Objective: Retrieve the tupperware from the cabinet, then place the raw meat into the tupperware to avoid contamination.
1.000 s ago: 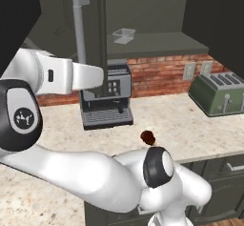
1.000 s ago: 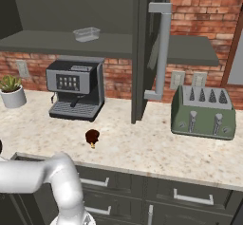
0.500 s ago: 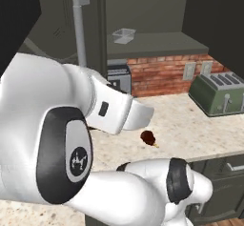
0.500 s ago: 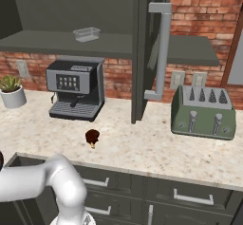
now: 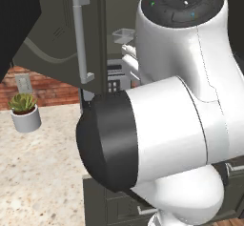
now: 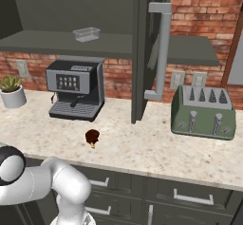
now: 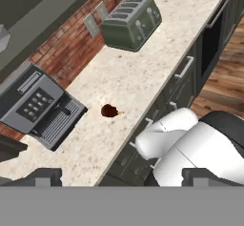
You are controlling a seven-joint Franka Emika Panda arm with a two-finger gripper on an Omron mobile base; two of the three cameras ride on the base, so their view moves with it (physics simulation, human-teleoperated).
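The tupperware (image 6: pixel 87 33) sits on the shelf inside the open cabinet (image 6: pixel 151 48), so it must be fetched first. The raw meat (image 6: pixel 92 136) waits on the worktop (image 6: pixel 142 148). The hand (image 7: pixel 121 177) is spread, holding nothing.

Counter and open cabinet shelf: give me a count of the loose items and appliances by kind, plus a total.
Coffee machine: 1
Toaster: 1
Potted plant: 1
Raw meat: 1
Tupperware, on the cabinet shelf: 1
Total: 5
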